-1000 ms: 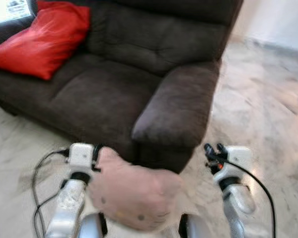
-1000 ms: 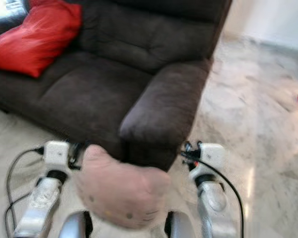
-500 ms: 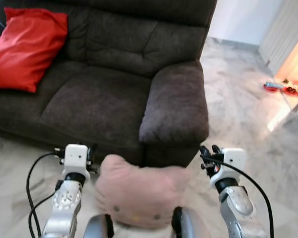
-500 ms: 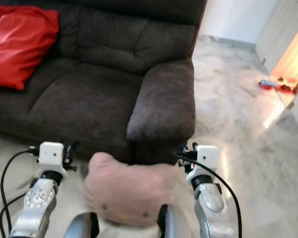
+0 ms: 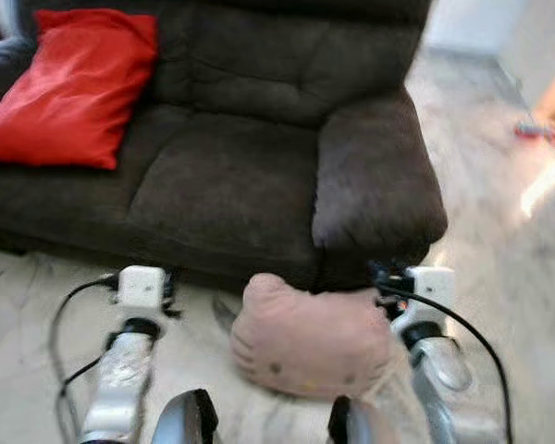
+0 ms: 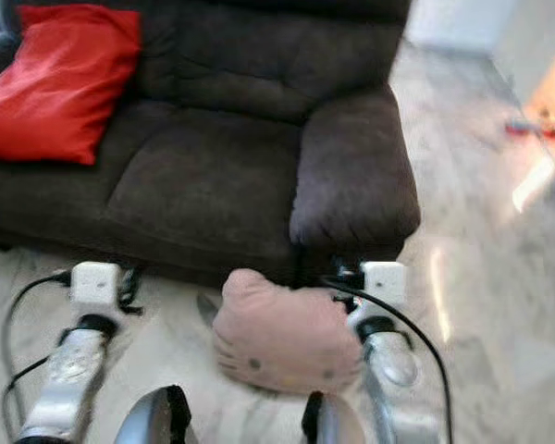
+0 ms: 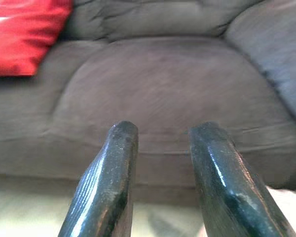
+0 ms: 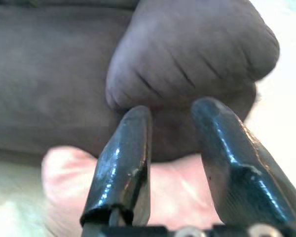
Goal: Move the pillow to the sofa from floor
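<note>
A pink pillow (image 5: 310, 338) with a cat face sits low in front of the dark brown sofa (image 5: 231, 176), just below its armrest (image 5: 375, 185). It lies clear of my right wrist; whether it rests on the floor I cannot tell. My right gripper (image 5: 381, 275) is open beside the pillow's upper right edge, and in the right wrist view its fingers (image 8: 123, 148) stand apart over the pillow (image 8: 177, 192), pointing at the armrest. My left gripper (image 5: 169, 287) is open, apart from the pillow to its left; in the left wrist view (image 7: 163, 131) it points at the seat cushion.
A red cushion (image 5: 69, 88) leans in the sofa's left corner. Pale marble floor (image 5: 499, 240) stretches to the right, with small blurred objects (image 5: 536, 129) far off. Black cables (image 5: 65, 342) loop from both wrists.
The view has swung and blurred. The pillow now shows nearer my right gripper and farther from the left arm. Both grippers stay open.
</note>
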